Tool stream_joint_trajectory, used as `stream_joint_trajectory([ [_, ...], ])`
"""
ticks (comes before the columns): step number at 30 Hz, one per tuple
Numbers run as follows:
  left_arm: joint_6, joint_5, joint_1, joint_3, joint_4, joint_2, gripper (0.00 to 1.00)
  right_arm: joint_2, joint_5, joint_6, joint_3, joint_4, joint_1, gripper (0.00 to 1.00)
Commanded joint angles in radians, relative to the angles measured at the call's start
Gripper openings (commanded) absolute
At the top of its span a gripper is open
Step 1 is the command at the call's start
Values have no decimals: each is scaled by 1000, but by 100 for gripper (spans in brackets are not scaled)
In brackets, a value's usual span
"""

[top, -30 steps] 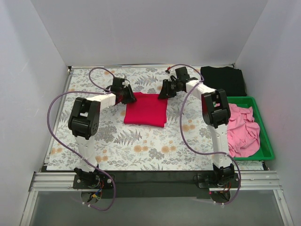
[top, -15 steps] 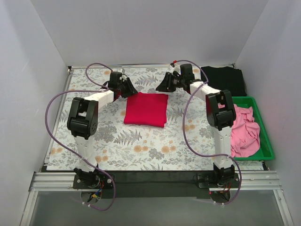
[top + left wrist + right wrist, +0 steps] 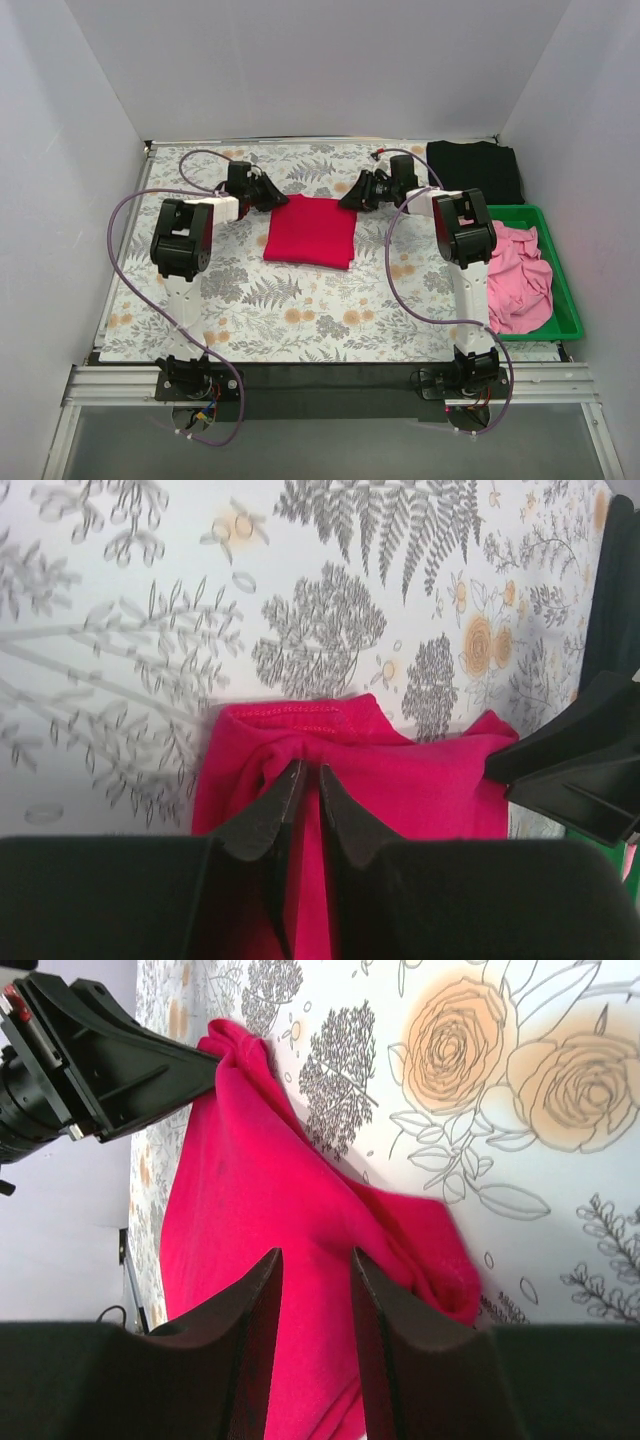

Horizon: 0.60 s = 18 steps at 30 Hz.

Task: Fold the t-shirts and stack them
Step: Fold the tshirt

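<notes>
At the far edge of the crimson t-shirt (image 3: 311,232), lying mid-tablecloth (image 3: 250,300), the left gripper (image 3: 309,772) pinches a ridge of its corner; the right gripper (image 3: 315,1260) sits parted over the other (no bite yet); I'd guess both corners are wanted for an even fold.

The whole floral tablecloth (image 3: 300,300) is seen from high above and from the near side by the top external view. The two wrist views are held low and close, faced toward each other across the crimson t-shirt (image 3: 310,232), which is shared by all three views.
</notes>
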State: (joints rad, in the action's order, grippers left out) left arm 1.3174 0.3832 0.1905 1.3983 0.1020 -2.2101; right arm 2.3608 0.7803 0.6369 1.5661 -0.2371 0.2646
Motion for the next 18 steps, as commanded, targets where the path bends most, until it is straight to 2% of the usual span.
stream_joint_trajectory([
  [1,49,10,6,-163,-55,82,13,-30,-19,-42,-75,10,-11,35],
  [5,33,-43,6,-262,-64,245,17,-136,-7,-71,-106,13,-13,36],
  [11,-18,-98,6,-236,-182,426,40,-345,34,-62,-198,16,14,37],
  [15,2,-80,52,-312,-240,600,45,-474,40,-59,-366,9,82,37],
  [17,16,-67,102,-401,-252,659,45,-529,39,-60,-414,2,135,37],
  [18,35,-61,121,-433,-252,703,42,-543,36,-59,-440,-4,151,37],
])
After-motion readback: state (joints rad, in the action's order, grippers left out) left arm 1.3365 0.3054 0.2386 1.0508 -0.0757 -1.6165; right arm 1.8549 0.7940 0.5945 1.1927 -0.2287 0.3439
